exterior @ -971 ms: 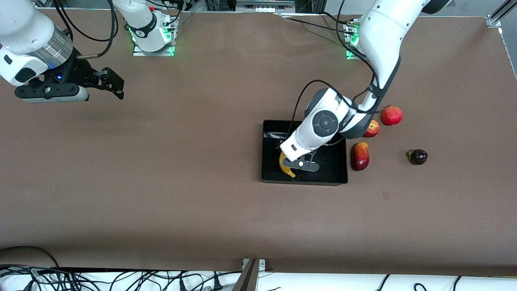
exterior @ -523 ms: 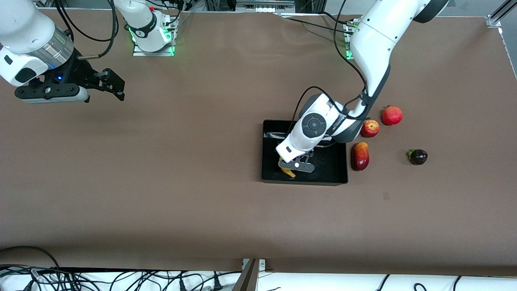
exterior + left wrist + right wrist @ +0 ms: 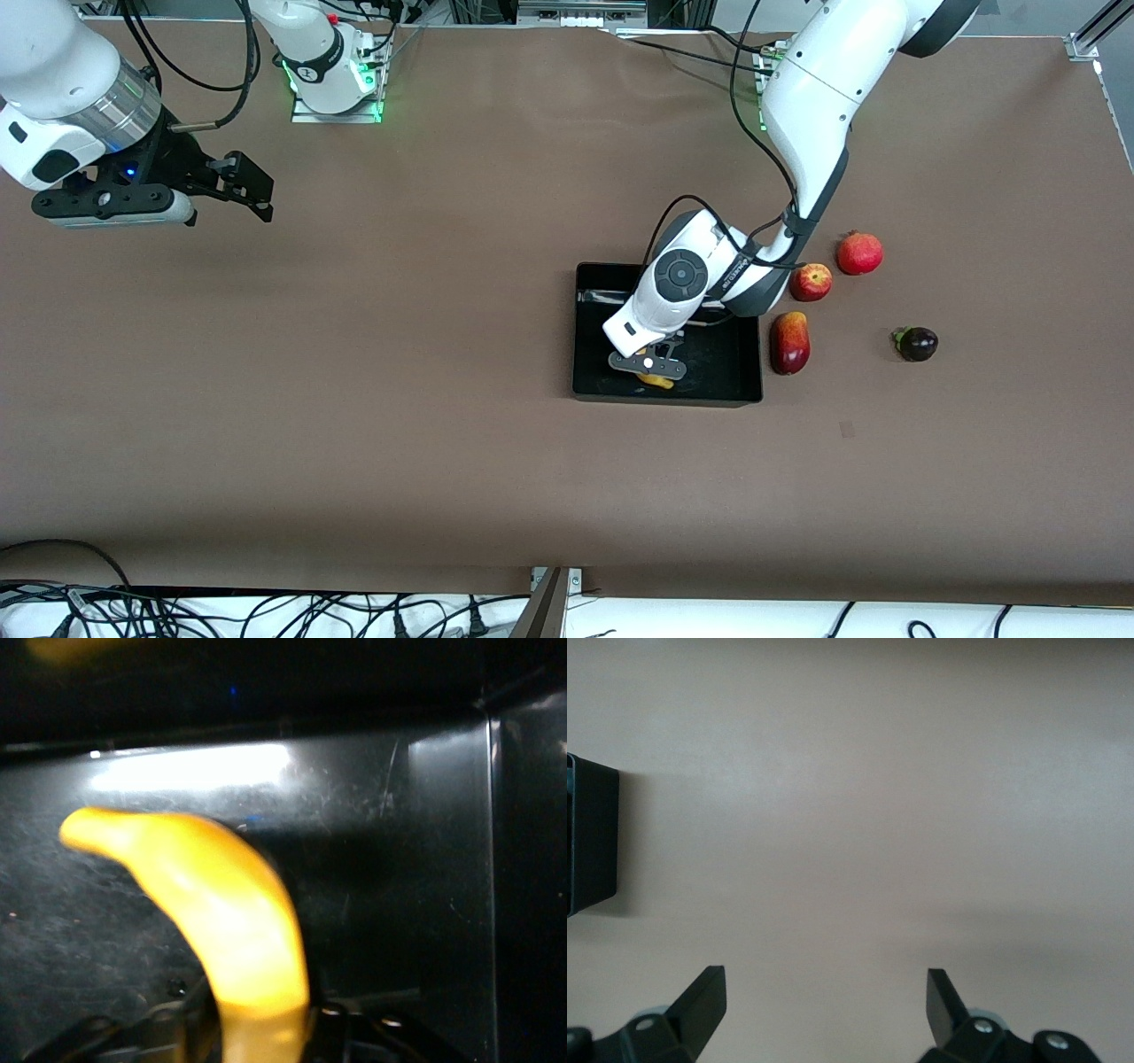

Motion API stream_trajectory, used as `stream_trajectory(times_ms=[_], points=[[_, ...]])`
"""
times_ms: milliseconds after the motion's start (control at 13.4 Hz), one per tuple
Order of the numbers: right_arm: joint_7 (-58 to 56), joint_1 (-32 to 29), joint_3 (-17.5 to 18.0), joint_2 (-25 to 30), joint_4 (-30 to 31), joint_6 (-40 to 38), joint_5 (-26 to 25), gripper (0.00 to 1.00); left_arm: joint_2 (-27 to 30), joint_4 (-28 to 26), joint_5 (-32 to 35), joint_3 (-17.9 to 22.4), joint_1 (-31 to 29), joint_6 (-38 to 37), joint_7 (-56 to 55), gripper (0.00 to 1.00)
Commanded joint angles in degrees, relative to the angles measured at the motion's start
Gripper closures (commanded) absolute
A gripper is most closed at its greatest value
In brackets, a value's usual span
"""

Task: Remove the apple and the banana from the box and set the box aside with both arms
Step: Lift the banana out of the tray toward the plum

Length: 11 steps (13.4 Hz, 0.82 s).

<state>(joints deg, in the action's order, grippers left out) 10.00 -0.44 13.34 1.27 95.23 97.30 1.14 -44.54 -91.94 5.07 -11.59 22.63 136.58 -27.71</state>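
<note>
the long curved yellow banana, inside the glossy black open-top plastic box, is pinched by the left gripper; a straight lift clearing the low walls is advised. the right gripper waits spread over bare worktop.

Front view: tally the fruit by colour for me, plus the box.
Red fruit: 3 – apple, crowned round fruit, mango
Yellow fruit: 1 – banana
Dark purple fruit: 1
Black box: 1
Total: 6
</note>
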Motion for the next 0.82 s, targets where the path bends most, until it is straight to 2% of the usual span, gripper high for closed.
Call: stream_trajectory(times_ms=[0,224,374,523,747], points=[[0.72,0.35,-0.24,-0.13,-0.57,-0.35,-0.44,0.0,3.91,0.62,1.61,-0.01,-1.97,-1.91,-0.59,1.0],[0.72,0.35,-0.24,-0.13,-0.57,-0.27,-0.35,0.0,11.29,1.06,1.35,-0.45,-5.65,-11.82,-0.33,0.96],[0.72,0.35,-0.15,-0.13,-0.57,0.0,-0.17,0.0,13.86,2.63,1.52,-0.28,-8.38,-18.42,1.76,0.96],[0.81,0.35,-0.07,-0.04,-0.57,0.09,0.09,0.0,14.04,5.1,1.61,0.16,-13.99,-24.14,11.66,0.96],[0.2,0.52,-0.06,-0.04,-0.57,0.17,0.09,0.0,12.99,4.4,1.7,0.16,-24.36,-24.69,29.93,0.94]])
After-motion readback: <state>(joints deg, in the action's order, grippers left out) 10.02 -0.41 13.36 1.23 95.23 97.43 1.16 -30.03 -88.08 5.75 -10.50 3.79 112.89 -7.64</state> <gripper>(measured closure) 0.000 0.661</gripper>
